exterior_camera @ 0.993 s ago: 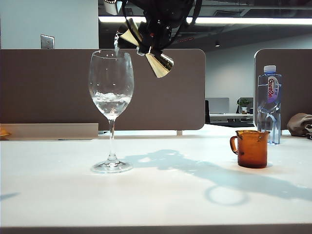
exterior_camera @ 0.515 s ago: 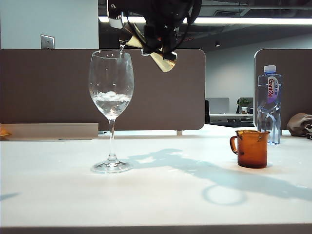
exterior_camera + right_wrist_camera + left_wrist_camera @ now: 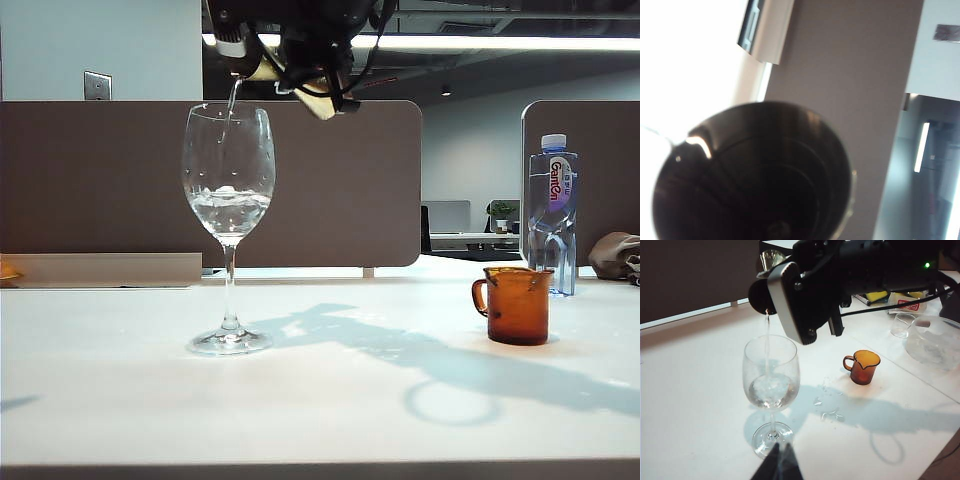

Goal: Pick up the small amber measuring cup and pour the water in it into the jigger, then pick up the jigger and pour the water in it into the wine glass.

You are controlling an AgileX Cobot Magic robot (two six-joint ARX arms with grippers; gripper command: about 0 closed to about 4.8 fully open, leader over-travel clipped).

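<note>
right gripper [image 3: 300,75] clamped on jigger [image 3: 318,100], above wine glass [image 3: 228,190], tipped further than a second ago | water [image 3: 766,347] streaming in (nearly emptied) | left gripper [image 3: 776,467]: cannot tell, near-side | small amber measuring cup [image 3: 515,305] right

Tipped jigger [image 3: 318,97] above wine glass [image 3: 228,190]

The bottle [image 3: 552,214] label reads "GanCan", running vertically; nothing else legible.
</note>
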